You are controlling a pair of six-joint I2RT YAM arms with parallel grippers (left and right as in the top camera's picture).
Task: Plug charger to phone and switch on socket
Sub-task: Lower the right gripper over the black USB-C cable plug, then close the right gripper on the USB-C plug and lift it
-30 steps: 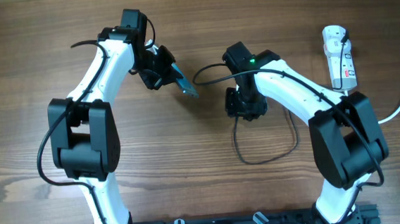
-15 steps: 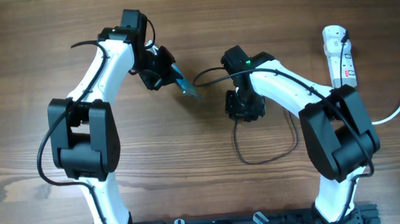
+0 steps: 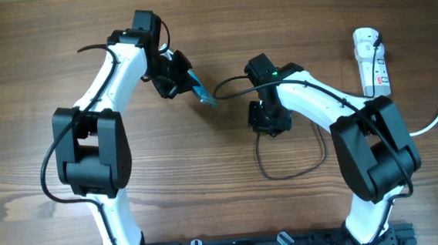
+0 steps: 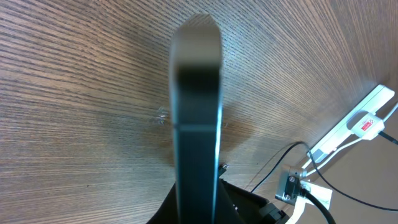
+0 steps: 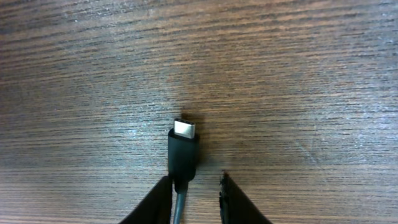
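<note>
Phone (image 3: 201,91), tilted up on its edge, is clamped in the left gripper (image 3: 181,77) over the wooden table (image 3: 12,44), well apart from the socket (image 3: 371,62). Between phone and socket, the right gripper (image 5: 194,190) has its jaws narrow around the charger (image 5: 183,149). A gap shows beside the cable, and the connector tip is just ahead of the fingertips.

No legible text or numbers; only unreadably small dark markings on the white socket (image 3: 372,65).
</note>
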